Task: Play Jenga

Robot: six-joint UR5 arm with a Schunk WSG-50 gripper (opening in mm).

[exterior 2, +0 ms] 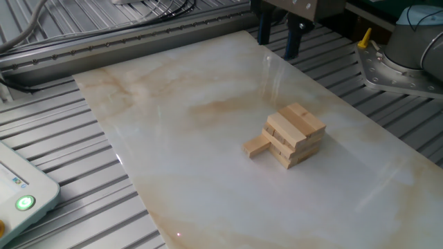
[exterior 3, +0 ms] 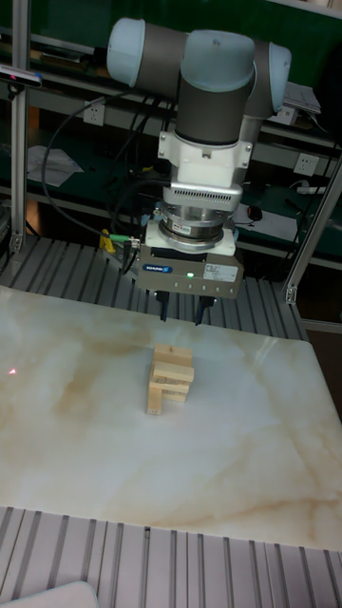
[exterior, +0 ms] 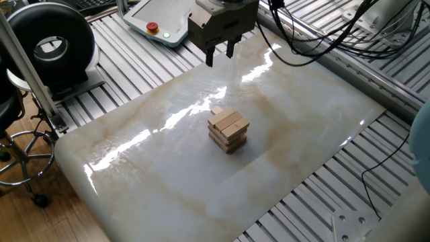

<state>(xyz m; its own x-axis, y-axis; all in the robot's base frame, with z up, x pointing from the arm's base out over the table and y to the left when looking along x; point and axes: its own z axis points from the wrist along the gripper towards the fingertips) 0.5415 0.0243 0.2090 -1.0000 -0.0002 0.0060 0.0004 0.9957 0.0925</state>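
Hovering empty with fingers partly open, the tool [exterior: 220, 55] hangs behind the stack [exterior: 228, 130], whose protruding block [exterior 2: 256, 146] points away from it.

The arm comes down from the top centre of the tall fixed view, its grey wrist vertical and pointing straight down. The claw [exterior 3: 180, 311] hangs below it, empty, its two dark fingers [exterior: 210, 56] drawn fairly near each other with a narrow gap between. In the other fixed view the claw [exterior 2: 278, 43] sits at the upper edge of the frame.
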